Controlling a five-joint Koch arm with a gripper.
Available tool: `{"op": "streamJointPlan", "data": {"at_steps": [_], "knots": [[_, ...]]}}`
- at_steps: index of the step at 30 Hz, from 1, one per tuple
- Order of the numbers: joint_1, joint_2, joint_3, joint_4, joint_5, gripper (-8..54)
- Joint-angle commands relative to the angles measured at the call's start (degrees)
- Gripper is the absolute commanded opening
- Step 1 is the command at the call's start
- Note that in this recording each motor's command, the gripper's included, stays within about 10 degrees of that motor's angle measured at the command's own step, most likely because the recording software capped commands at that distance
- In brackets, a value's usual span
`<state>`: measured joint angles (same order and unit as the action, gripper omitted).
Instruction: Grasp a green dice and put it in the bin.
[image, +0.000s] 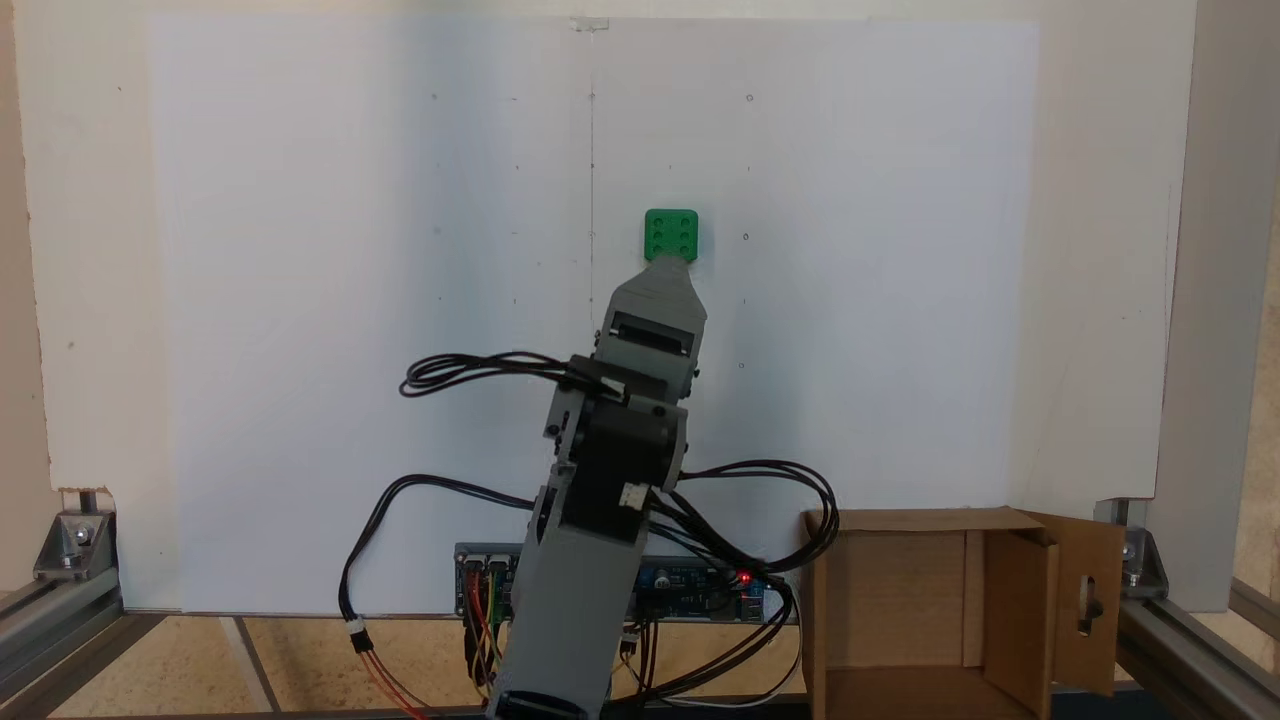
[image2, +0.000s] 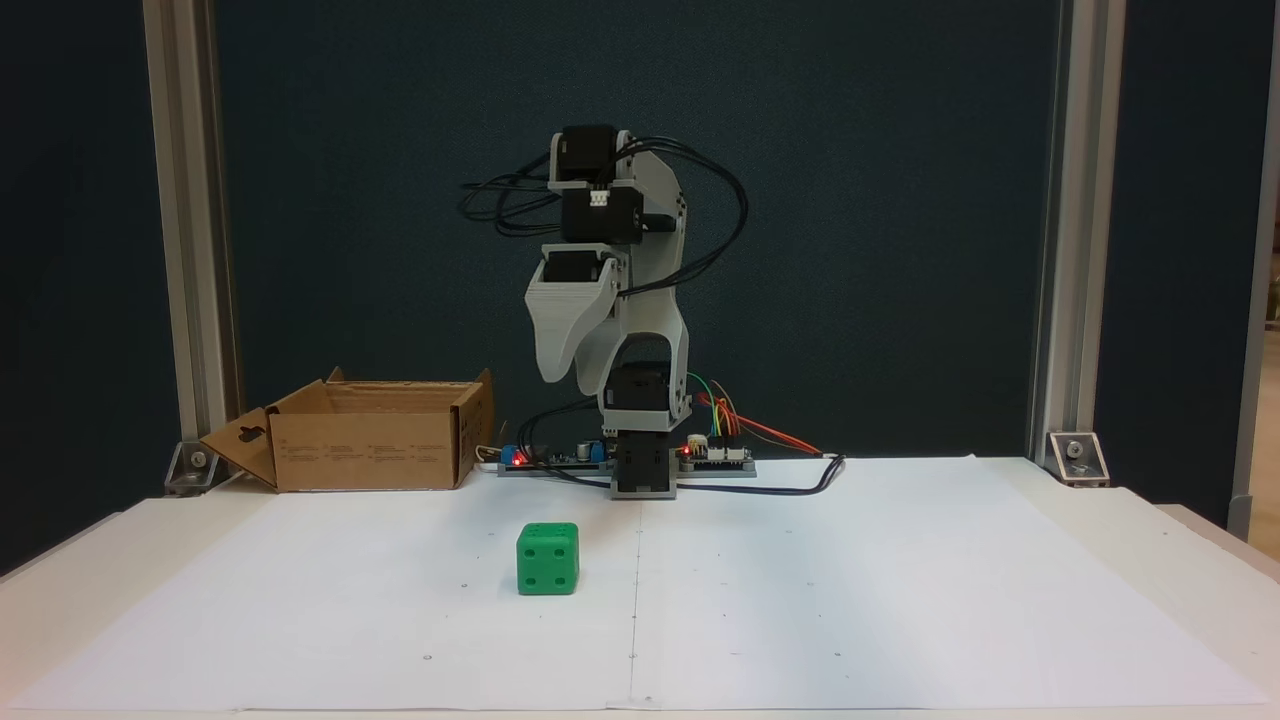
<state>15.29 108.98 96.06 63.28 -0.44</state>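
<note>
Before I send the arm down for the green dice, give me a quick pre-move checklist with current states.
1. Green dice free on the white paper, nothing touching it: ok.
2. Gripper raised well above the table, holding nothing: ok.
3. Jaws open enough for the dice: cannot tell.
4. Gripper lined up over the dice: not ok; the top view shows it just short of the dice.
5. Bin open on top: ok.
6. Cables clear of the gripper: ok.

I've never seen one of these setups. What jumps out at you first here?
The bright green dice sits alone on the white paper sheet, in front of the arm. The grey arm reaches out from the table's back edge towards the dice, its claw hanging well above the table. A brown cardboard box, flaps out, waits beside the arm's base.
</note>
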Motion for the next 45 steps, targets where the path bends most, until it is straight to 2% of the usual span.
{"op": "streamJointPlan", "data": {"at_steps": [1,17,24,33,45], "knots": [[0.70,-1.58,-4.13,0.35,1.49,43.2],[0.53,-11.95,-8.17,-2.99,0.62,44.2],[0.44,-15.73,-8.26,-4.66,-5.80,43.9],[0.88,-16.70,-7.82,-4.66,-13.36,43.9],[0.62,-18.28,-5.01,-7.12,-15.38,43.8]]}}
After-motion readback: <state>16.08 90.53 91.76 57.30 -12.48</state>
